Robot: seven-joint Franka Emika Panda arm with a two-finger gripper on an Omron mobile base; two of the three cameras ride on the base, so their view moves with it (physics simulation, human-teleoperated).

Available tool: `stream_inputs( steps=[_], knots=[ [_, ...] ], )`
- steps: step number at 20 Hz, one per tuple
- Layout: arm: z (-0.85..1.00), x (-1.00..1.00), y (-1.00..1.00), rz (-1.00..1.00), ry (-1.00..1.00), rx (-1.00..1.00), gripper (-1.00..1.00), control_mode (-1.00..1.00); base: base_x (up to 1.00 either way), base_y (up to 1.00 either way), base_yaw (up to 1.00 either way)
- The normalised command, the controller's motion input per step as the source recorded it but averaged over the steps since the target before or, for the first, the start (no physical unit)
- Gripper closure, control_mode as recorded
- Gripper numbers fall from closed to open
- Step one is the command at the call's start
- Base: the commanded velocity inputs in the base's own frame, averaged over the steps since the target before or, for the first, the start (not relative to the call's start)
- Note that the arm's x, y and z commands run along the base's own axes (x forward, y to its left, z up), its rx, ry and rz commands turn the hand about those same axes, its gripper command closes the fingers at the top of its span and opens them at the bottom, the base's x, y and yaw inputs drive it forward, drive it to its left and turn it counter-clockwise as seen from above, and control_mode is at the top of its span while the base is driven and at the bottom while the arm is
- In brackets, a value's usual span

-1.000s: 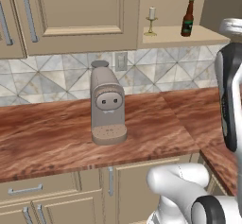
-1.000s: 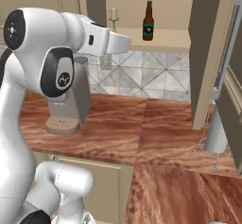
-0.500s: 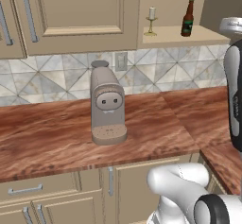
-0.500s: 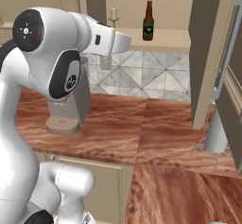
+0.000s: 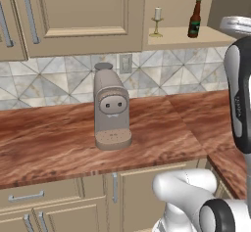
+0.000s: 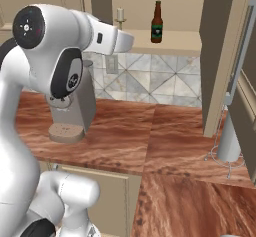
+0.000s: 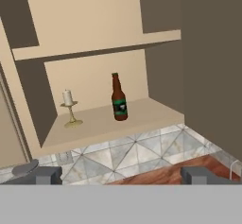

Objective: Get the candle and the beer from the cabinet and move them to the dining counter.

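A white candle [image 7: 70,106] in a brass holder stands on the open cabinet's lower shelf [image 7: 101,126]. The brown beer [image 7: 119,100] bottle stands upright a short way to its right. In the left base view the candle [image 5: 157,20] and beer [image 5: 194,19] sit on the shelf [image 5: 176,33] at upper right. In the right base view, candle [image 6: 120,16] and beer [image 6: 157,23] are beyond my forearm. My gripper [image 7: 121,176] is open, well short of the shelf and above its level, with nothing between its fingertips [image 7: 45,175]. The dining counter is out of view.
A grey coffee machine [image 5: 112,109] stands on the wood counter [image 5: 54,145] against the tiled backsplash, also in the right base view [image 6: 77,108]. The cabinet's open door [image 6: 220,56] juts out right of the shelf. A grey stand [image 6: 229,142] sits under it.
My arm's upper links have swung slightly right and higher. The candle and beer stay put, and the jaws remain open.
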Motion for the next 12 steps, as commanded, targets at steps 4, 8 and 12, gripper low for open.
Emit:
stream_inputs(
  steps=[4, 8, 12],
  knots=[
    [0.0, 0.2, 0.01, 0.0, 0.0, 0.0, -1.0, -1.0, 0.0, 0.0, 0.0],
    [-0.01, 0.11, 0.0, 0.01, -0.01, 0.0, -1.0, -1.0, 0.0, 0.0, 0.0],
    [0.0, 0.12, -0.06, 0.02, 0.0, 0.0, -1.0, -1.0, 0.0, 0.0, 0.0]
  ],
)
